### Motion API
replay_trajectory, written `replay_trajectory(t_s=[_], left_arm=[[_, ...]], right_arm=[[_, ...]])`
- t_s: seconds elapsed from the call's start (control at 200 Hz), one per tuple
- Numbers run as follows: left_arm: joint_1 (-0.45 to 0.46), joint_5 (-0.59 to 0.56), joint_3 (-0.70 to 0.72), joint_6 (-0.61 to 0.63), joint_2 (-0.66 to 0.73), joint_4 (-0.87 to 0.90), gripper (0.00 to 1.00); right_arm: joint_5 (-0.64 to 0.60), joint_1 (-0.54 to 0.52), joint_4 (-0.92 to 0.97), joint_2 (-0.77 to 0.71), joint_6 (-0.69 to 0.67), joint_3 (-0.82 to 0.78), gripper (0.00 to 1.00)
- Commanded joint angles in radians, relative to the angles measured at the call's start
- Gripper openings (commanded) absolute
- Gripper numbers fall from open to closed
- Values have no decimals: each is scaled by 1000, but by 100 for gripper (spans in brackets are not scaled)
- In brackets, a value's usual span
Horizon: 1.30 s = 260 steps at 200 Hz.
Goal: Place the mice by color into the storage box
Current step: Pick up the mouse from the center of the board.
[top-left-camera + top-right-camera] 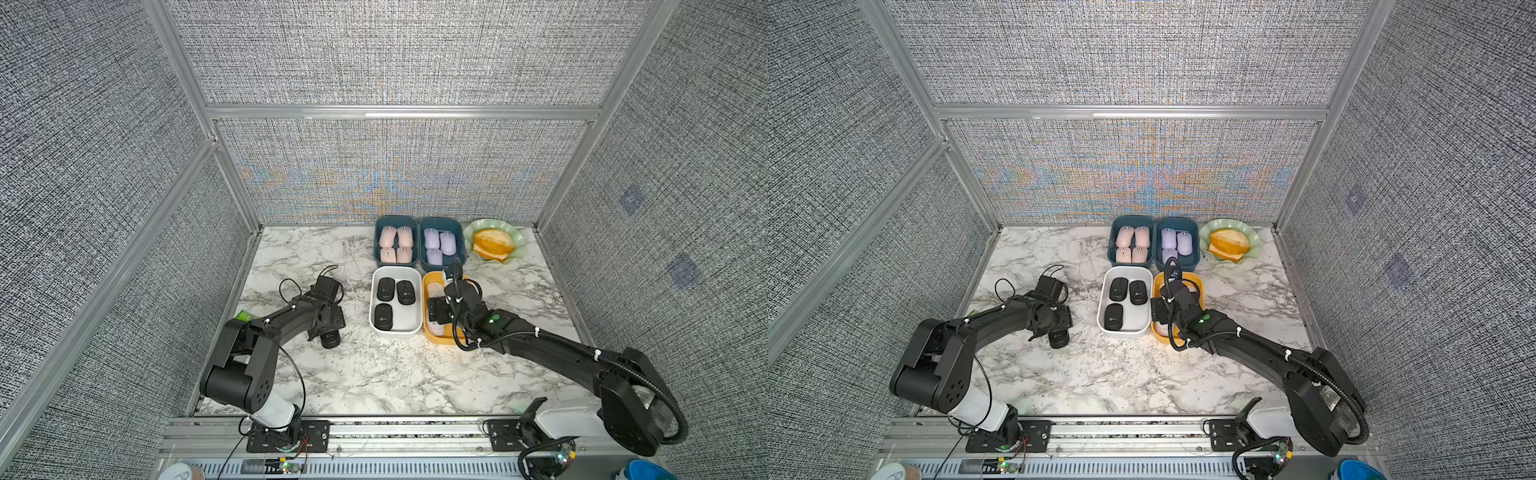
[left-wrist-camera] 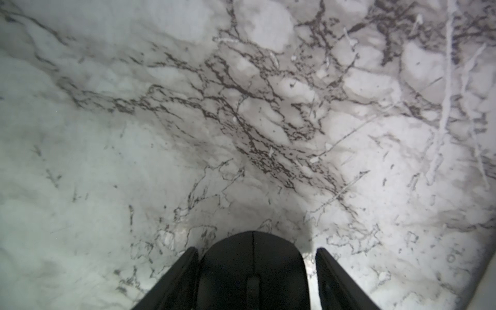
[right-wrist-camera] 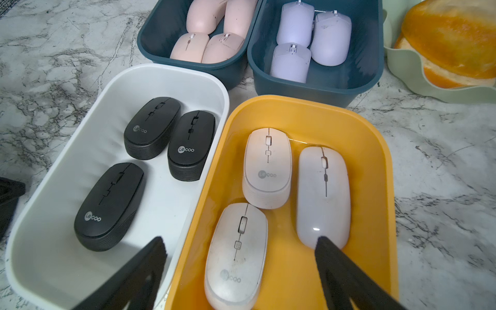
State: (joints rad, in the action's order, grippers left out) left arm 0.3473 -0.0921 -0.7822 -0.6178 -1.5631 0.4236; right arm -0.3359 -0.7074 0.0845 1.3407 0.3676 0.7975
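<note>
There are four bins. The white bin [image 1: 406, 319] has the yellow bin [image 1: 440, 340] touching its right side. Two blue bins [image 1: 377, 249] sit just behind that pair.

I count fourteen mice. Four pink mice [image 1: 388, 239] lie in the blue bin behind the white bin. Three lilac mice [image 1: 448, 243] lie in the blue bin next to that one. Three black mice [image 1: 385, 289] lie inside the white bin. Three white mice [image 3: 267, 171] lie in the yellow bin. One more black mouse [image 1: 330, 340] lies on the table [image 1: 374, 374], well to the left of the white bin. One bread [image 1: 492, 241] sits in one green dish [image 1: 518, 239], behind and to the right of the white bin.

The left gripper [image 2: 256, 249] sits low over the black mouse. The top views hide its fingers. The left wrist view shows a finger on each side of the mouse. One is close against it, and a strip of table shows beside the other, so the jaws are not closed on it.

The right gripper [image 3: 240, 239] hangs where the white bin meets the yellow bin. It is spread wide and holds nothing. In both top views the right arm covers much of the yellow bin. Only the right wrist view shows all three white mice.
</note>
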Motion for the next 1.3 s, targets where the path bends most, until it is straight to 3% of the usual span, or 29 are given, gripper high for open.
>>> replay_trajectory(t_s=[0.0, 0.275, 0.565, 0.896, 1.051, 1.296], left_arm=[[21, 17, 28, -51, 24, 160, 71], [45, 20, 110, -97, 117, 170, 71], [57, 6, 103, -96, 122, 168, 53], [180, 46, -101, -136, 223, 237, 50], [311, 84, -237, -158, 126, 190, 48], [479, 131, -524, -141, -196, 177, 48]], right_arm=[[-3, 0, -14, 0, 4, 5, 90], [13, 0, -14, 21, 8, 13, 90], [12, -1, -11, 29, 11, 16, 90], [-25, -1, -15, 25, 29, 4, 90], [-96, 1, -7, 9, 47, -6, 89], [-205, 29, -14, -73, 99, -60, 89]])
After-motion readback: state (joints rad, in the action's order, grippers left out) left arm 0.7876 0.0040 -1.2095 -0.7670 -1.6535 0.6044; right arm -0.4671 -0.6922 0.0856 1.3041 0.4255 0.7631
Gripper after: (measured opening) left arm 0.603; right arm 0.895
